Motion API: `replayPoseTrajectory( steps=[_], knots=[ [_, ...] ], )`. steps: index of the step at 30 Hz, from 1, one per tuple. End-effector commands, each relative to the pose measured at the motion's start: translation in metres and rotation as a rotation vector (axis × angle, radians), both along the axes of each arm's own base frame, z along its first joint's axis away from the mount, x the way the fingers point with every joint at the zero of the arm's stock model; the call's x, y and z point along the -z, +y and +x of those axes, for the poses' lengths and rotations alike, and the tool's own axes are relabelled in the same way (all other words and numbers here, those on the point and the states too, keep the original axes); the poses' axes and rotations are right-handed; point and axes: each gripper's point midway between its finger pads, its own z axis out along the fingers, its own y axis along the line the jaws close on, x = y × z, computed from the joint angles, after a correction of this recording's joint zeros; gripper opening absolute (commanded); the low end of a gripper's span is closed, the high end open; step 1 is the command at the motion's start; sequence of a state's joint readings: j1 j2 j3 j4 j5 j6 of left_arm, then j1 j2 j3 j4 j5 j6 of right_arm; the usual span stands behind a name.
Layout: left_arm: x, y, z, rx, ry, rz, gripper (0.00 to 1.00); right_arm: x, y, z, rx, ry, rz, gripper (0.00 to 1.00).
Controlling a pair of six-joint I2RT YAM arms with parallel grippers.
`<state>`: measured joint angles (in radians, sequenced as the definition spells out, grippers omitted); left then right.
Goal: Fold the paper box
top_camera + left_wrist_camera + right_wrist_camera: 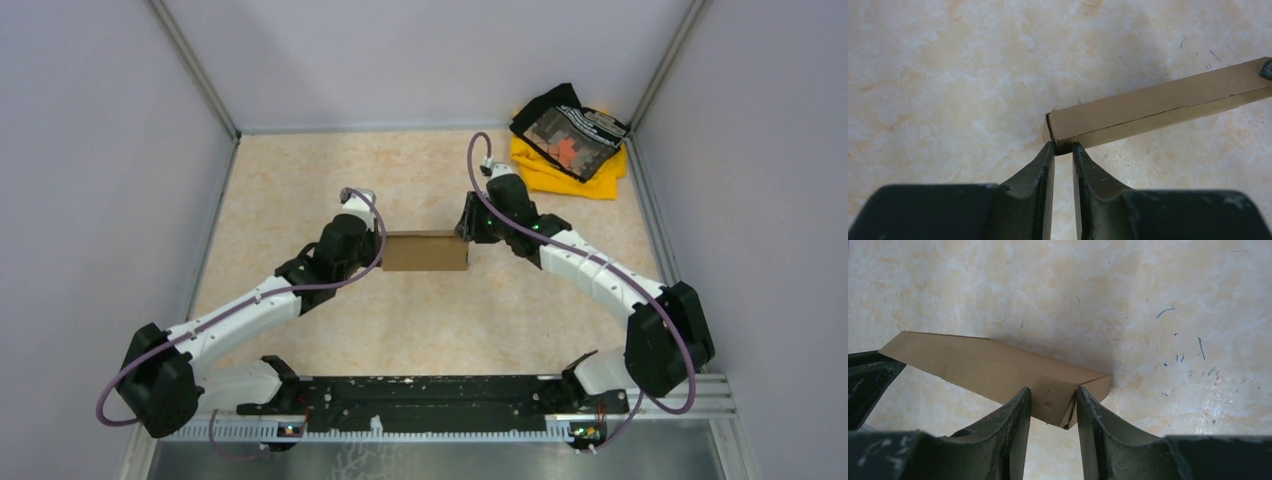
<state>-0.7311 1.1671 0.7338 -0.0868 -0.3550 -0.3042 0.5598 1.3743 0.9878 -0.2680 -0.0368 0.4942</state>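
Slim, matte-brown, perhaps corrugated paper box (pixel 426 251)

The top view looks steeply down from above and behind the arm bases (pixel 430 400), taking in the whole tabletop (pixel 300 180). Each wrist view sits close over its own jaws, facing the tabletop. All three share the paper box (pixel 426 251): the left wrist sees its 9 o'clock end, the right wrist its 3 o'clock end.
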Motion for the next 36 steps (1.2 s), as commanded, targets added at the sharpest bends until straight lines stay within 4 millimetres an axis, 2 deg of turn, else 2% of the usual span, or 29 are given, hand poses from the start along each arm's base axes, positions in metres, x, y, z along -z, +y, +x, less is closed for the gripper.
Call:
replayPoseTrajectory(
  steps=[1, 6, 11, 14, 26, 29, 32, 36],
  knots=[
    [0.027, 0.001, -0.018, 0.032, 0.102, 0.038, 0.27, 0.021, -0.009, -0.013, -0.008, 0.061, -0.040, 0.37],
    [0.026, 0.001, -0.019, 0.029, 0.104, 0.029, 0.29, 0.023, -0.011, -0.016, -0.007, 0.065, -0.042, 0.36],
    [0.026, 0.002, -0.021, 0.027, 0.110, 0.017, 0.46, 0.027, -0.012, -0.020, -0.003, 0.065, -0.042, 0.36],
    [0.024, 0.002, -0.021, 0.024, 0.104, 0.009, 0.51, 0.032, -0.013, -0.023, 0.001, 0.061, -0.057, 0.36],
    [0.029, 0.000, -0.020, 0.027, 0.107, 0.010, 0.48, 0.055, -0.014, -0.029, 0.035, 0.038, -0.111, 0.37],
    [0.030, 0.000, -0.020, 0.028, 0.107, 0.010, 0.43, 0.062, -0.014, -0.029, 0.046, 0.036, -0.120, 0.37],
    [0.027, -0.001, -0.021, 0.035, 0.104, 0.002, 0.33, 0.069, -0.016, -0.031, 0.054, 0.037, -0.123, 0.37],
    [0.018, -0.005, -0.023, 0.056, 0.088, -0.027, 0.33, 0.074, -0.017, -0.033, 0.058, 0.045, -0.127, 0.37]
  ],
)
